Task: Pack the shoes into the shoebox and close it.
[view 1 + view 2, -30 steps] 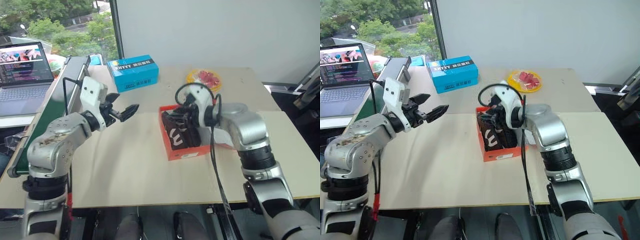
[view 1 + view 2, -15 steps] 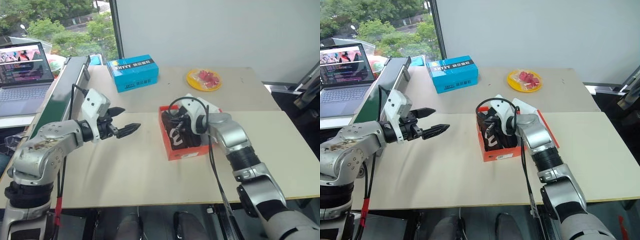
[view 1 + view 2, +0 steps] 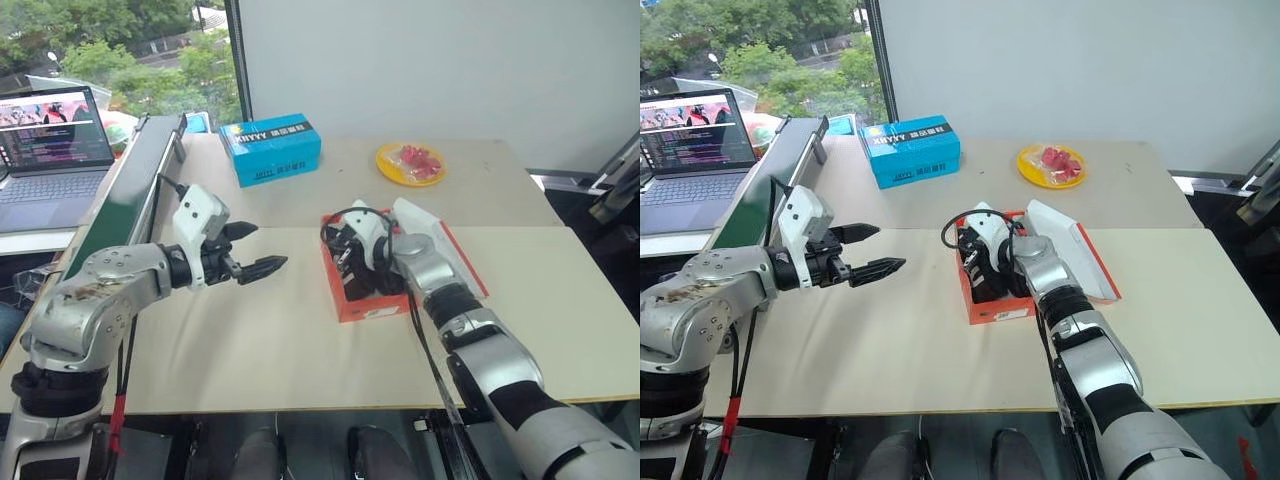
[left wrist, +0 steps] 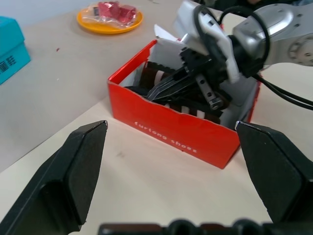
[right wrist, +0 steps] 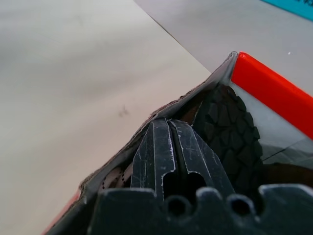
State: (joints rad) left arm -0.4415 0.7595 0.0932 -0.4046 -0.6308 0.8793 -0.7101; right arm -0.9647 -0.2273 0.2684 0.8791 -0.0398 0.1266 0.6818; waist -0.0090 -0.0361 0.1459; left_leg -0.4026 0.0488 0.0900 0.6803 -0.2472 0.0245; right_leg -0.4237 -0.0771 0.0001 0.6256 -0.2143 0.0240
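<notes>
Inside the orange-red shoebox (image 3: 372, 300) the shoes (image 3: 985, 275) are pressed by the closed right gripper (image 4: 168, 88); the lid (image 3: 1072, 250) is unclosed, left gripper (image 3: 875, 252) spread wide.

We see a pale tabletop (image 3: 250, 340) made of two boards meeting along a seam. On its far part lies a blue box (image 3: 271, 149) with white lettering, and well apart from it, further along the same far part, a yellow plate (image 3: 410, 163) holding red pieces wrapped in clear film. Off the tabletop's left edge, an open laptop (image 3: 52, 142) shows a lit screen. Beyond it, a window (image 3: 120, 50) looks out on green trees.
</notes>
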